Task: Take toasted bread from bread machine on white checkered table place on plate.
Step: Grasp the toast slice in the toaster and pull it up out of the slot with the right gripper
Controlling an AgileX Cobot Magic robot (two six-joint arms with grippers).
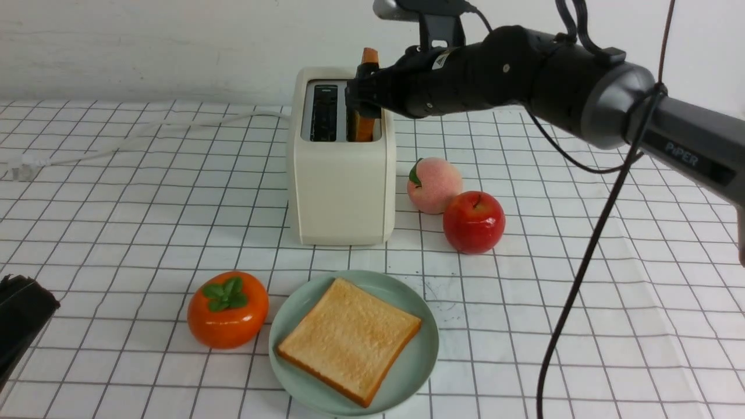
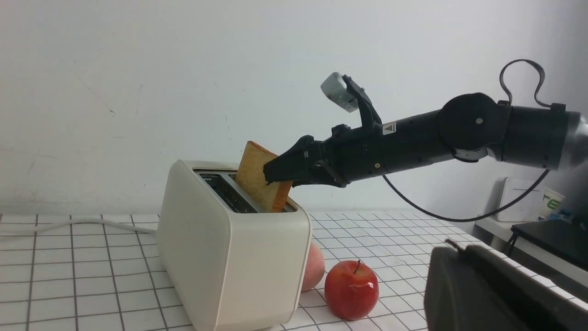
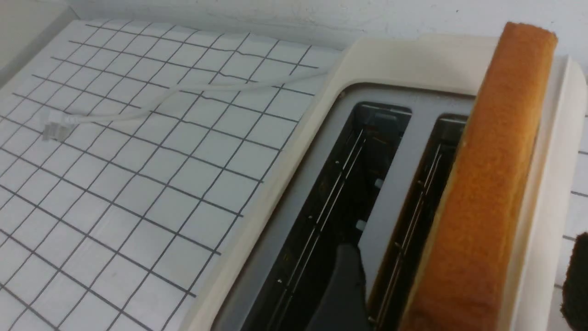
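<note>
Toast [image 1: 367, 58] stands upright in the bread machine's [image 1: 343, 186] right slot, the right gripper [image 1: 364, 103] open astride it — not yet clamped. A skewed close could crush the crust or drag the machine across the counter [image 1: 116, 233]; the plate [image 1: 420, 361] already holds one slice [image 1: 349, 340].

We only get the top of the standing toast [image 2: 256, 177]. Its lower part is down in the bread machine [image 2: 229, 257] slot, and the right gripper [image 1: 364, 99] covers its middle in the front view. The right wrist view clips one fingertip [image 3: 576, 280] at the edge. The peach [image 2: 313, 271] is mostly behind the machine from the left wrist. The left gripper [image 2: 482, 289] is a blurred dark block, cut by the frame. The plug [image 1: 20, 169] is too small for us to read.
</note>
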